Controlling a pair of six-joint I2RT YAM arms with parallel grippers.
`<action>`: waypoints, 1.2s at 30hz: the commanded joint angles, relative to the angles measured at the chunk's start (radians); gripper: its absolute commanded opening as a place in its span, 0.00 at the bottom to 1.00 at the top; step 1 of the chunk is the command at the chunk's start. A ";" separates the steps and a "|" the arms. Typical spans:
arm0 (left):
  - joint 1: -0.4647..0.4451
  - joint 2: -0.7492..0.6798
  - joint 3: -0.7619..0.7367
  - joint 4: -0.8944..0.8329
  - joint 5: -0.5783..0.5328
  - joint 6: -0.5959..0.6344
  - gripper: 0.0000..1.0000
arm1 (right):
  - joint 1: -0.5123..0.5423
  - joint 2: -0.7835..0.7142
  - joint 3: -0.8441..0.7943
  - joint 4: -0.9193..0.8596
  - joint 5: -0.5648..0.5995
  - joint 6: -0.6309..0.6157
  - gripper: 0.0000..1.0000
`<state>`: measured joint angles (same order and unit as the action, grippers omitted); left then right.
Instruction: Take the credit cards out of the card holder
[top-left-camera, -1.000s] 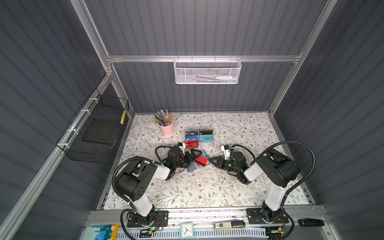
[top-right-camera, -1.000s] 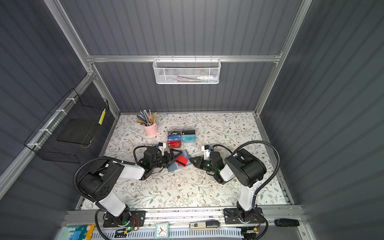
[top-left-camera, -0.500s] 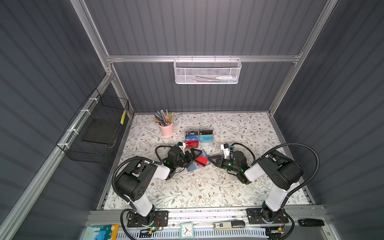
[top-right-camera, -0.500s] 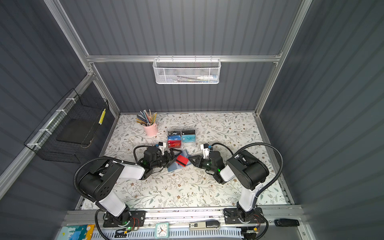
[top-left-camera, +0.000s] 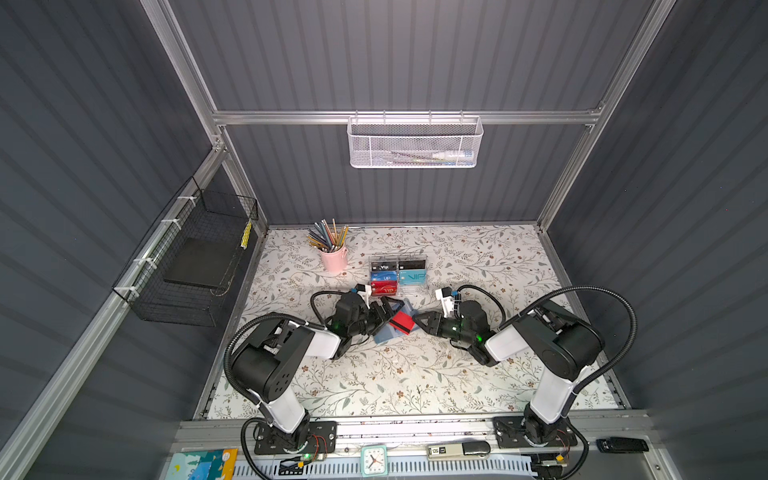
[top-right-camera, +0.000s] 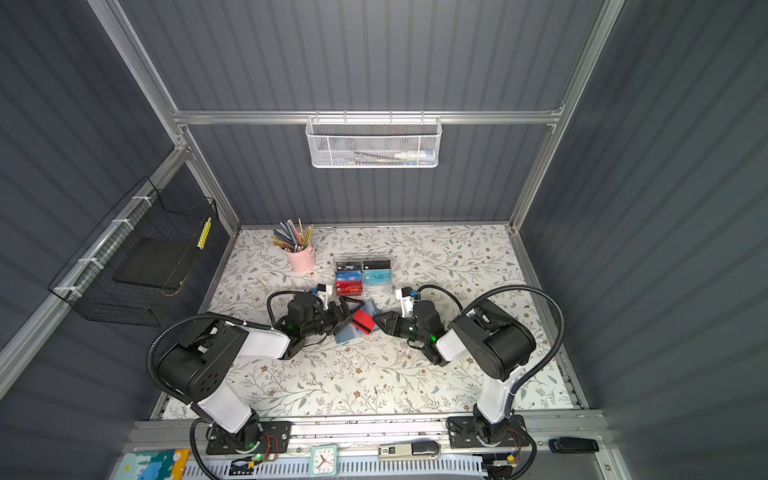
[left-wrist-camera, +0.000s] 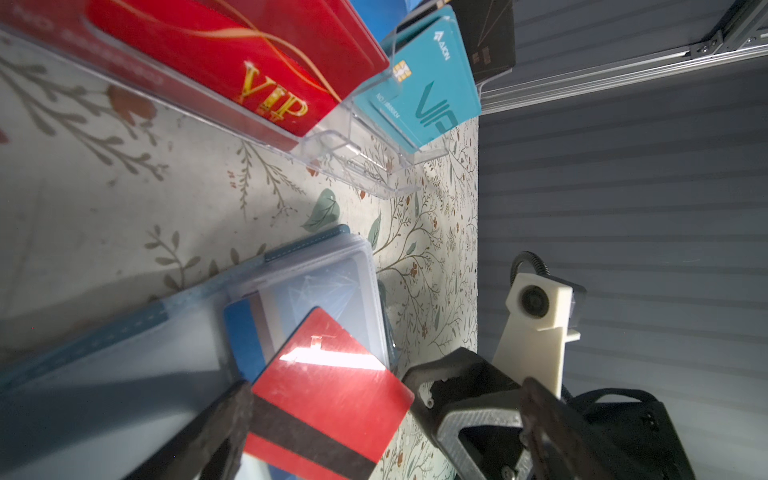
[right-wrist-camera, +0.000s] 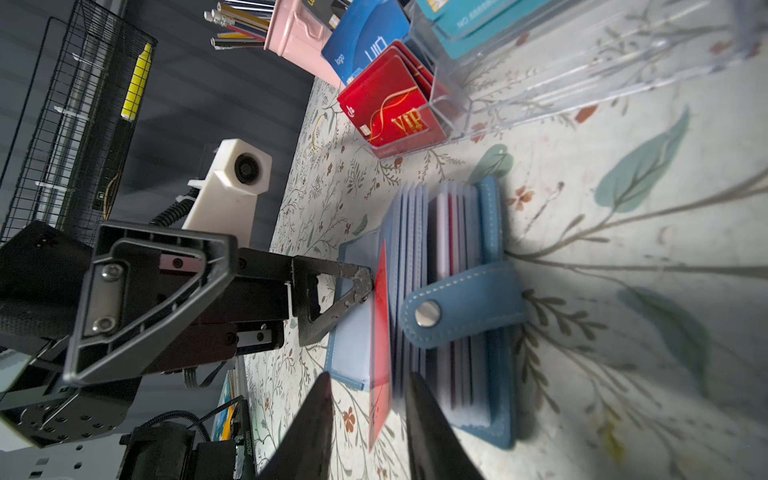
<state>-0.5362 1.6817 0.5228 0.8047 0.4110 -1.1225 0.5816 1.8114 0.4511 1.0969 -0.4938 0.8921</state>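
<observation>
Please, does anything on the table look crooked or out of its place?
Yes. A red card with a black stripe sticks out of the open card holder at a slant, one corner leading, not square with the clear sleeves. The VIP cards in the acrylic rack stand in order.

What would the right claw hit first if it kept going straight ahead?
Most likely the red card: its edge sits between the open fingers of the right gripper, sticking out of the card holder. Depth is unclear.
</observation>
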 joint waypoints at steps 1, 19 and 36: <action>-0.008 0.015 0.022 -0.009 -0.011 0.003 1.00 | 0.006 0.020 0.020 -0.008 0.008 -0.017 0.32; -0.010 0.019 0.012 0.008 -0.011 -0.008 1.00 | 0.034 0.027 0.058 -0.095 0.039 -0.034 0.19; -0.010 0.015 0.026 -0.002 -0.005 -0.008 1.00 | 0.064 -0.045 0.073 -0.222 0.111 -0.101 0.03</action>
<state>-0.5381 1.6920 0.5232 0.8097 0.4080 -1.1305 0.6380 1.7840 0.5129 0.9199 -0.4023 0.8181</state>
